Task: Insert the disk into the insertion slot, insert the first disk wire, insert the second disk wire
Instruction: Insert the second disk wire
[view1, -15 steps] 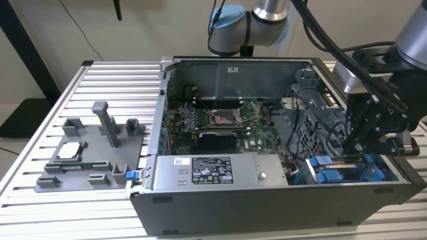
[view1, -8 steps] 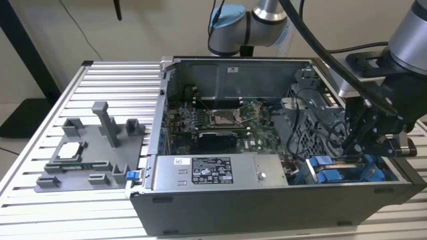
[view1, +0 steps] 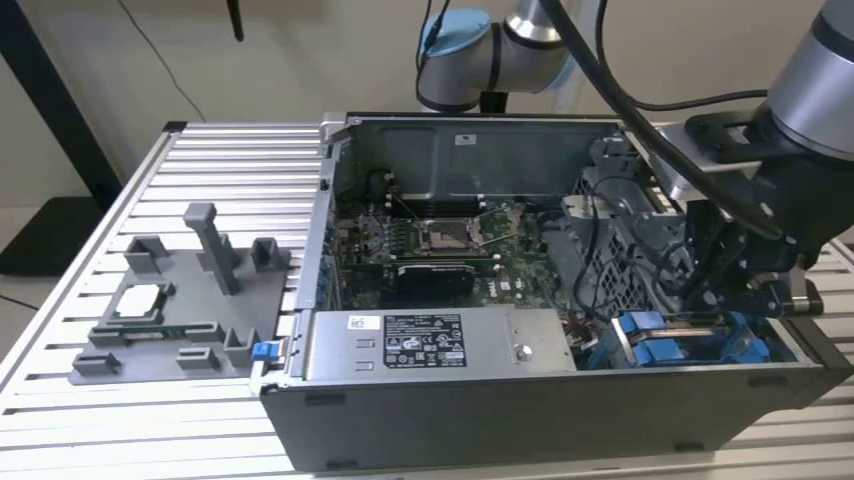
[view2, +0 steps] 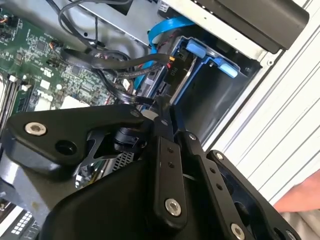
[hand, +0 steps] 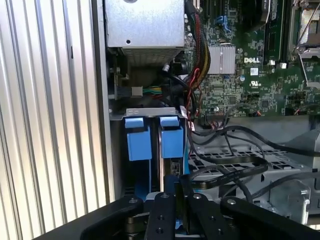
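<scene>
The insertion slot is the blue-railed bay at the case's front corner, on the exterior view's right. Its two blue tabs stand side by side in the first wrist view. The disk sits on edge in the slot between the blue rails. My gripper hangs just above the bay, over the disk's rear end. Its fingers are drawn close together on the end of a flat black disk wire. In the second wrist view the gripper points at a black connector with coloured leads at the disk's end.
A grey labelled power-supply box lies beside the bay. The motherboard and a perforated grey cage with looping black cables crowd the gripper. A grey fixture stands on the ribbed table on the exterior view's left.
</scene>
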